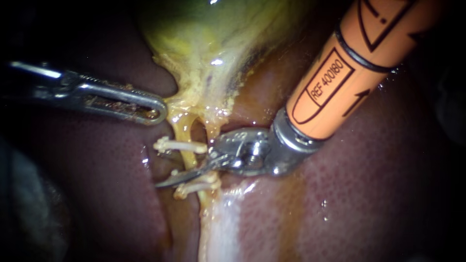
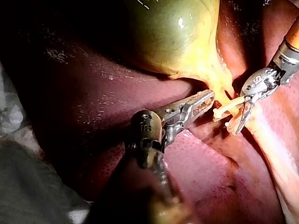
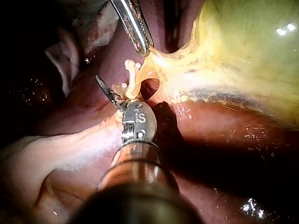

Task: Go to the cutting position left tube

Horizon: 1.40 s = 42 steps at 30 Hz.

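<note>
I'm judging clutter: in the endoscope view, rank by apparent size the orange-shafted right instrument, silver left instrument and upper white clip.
Largest: orange-shafted right instrument, partly from nearness to the camera.
Next: silver left instrument.
Smallest: upper white clip.

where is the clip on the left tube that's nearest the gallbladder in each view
endoscope view: the clip crosses the left tube centre-left, just below the tip of the left instrument.
left wrist view: clip just ahead of the left instrument's tip.
right wrist view: clip ahead of the right instrument, beside the left instrument's tip.
shared landmark: the left instrument's tip, close to the clip in all three.
</note>
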Each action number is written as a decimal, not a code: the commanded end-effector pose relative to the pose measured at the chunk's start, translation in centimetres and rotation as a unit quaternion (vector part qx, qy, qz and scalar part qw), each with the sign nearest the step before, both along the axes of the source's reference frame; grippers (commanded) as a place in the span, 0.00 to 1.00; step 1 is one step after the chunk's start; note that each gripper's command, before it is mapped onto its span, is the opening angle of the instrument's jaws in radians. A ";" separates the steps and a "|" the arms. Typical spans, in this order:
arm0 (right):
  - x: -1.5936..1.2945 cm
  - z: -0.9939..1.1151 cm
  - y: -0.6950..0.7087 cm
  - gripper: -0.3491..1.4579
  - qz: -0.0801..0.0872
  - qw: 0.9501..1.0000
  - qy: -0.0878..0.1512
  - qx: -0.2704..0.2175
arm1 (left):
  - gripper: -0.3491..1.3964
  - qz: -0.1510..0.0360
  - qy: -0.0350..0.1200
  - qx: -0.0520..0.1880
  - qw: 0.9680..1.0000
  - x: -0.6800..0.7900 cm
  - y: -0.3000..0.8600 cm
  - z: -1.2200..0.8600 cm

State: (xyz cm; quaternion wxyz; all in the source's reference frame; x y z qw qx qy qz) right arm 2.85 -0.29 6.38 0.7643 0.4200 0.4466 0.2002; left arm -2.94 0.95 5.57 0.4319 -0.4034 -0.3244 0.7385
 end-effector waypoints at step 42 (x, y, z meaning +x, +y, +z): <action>0.23 -0.61 0.03 0.99 0.030 0.995 0.068 0.068 | 0.00 -0.002 0.001 0.003 1.000 0.00 0.00 0.01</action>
